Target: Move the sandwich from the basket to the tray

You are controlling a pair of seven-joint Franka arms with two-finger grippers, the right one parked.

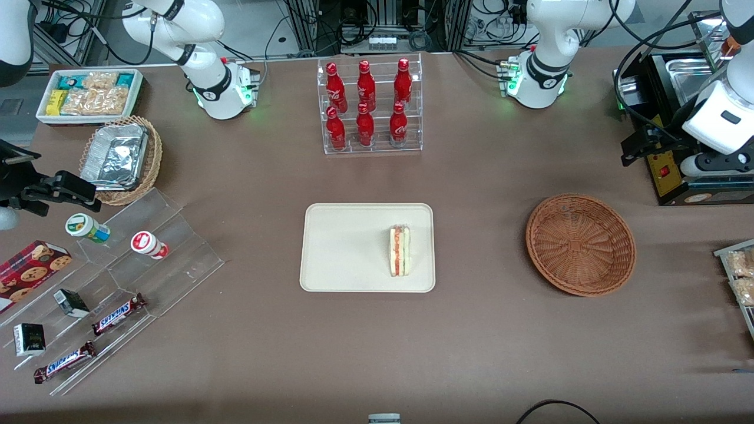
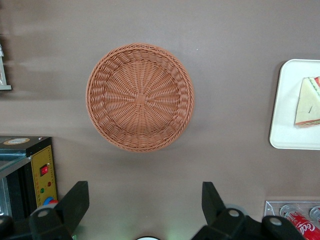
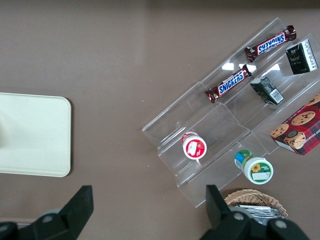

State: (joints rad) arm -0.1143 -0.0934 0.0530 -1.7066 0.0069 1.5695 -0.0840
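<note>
One triangular sandwich [image 1: 399, 251] on flat tray [image 1: 330, 247]; woven basket [image 1: 580, 244] bare; hand [image 2: 145, 207] open above.

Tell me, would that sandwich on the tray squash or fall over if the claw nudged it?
Probably both. The sandwich stands on a narrow edge on the tray, so a sideways push would likely tip it. Its pale bread looks soft, so it could dent, and the layers might slide apart. The open claw is above the table beside the empty basket, touching nothing.
</note>
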